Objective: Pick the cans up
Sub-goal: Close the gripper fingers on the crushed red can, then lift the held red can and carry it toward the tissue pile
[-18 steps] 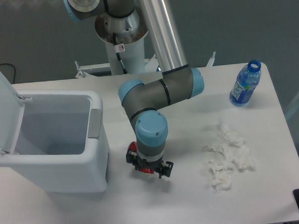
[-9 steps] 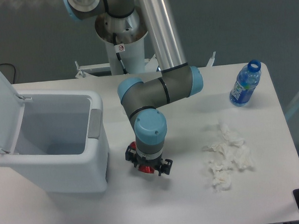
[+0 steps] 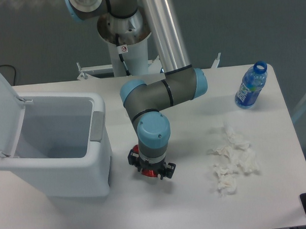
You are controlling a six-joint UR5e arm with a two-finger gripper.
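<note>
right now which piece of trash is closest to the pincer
The red can, seen right under the pincer. The tissue lies off to the side and the bottle stands at the far corner.

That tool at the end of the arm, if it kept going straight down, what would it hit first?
Probably the red can right under the tool, then the table. How close they already are is hard to tell.

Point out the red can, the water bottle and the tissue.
red can [image 3: 151, 172], fixed camera, red body showing under the gripper.
water bottle [image 3: 251, 88], fixed camera, blue label.
tissue [image 3: 232, 159], fixed camera, middle of the crumpled pile.
</note>
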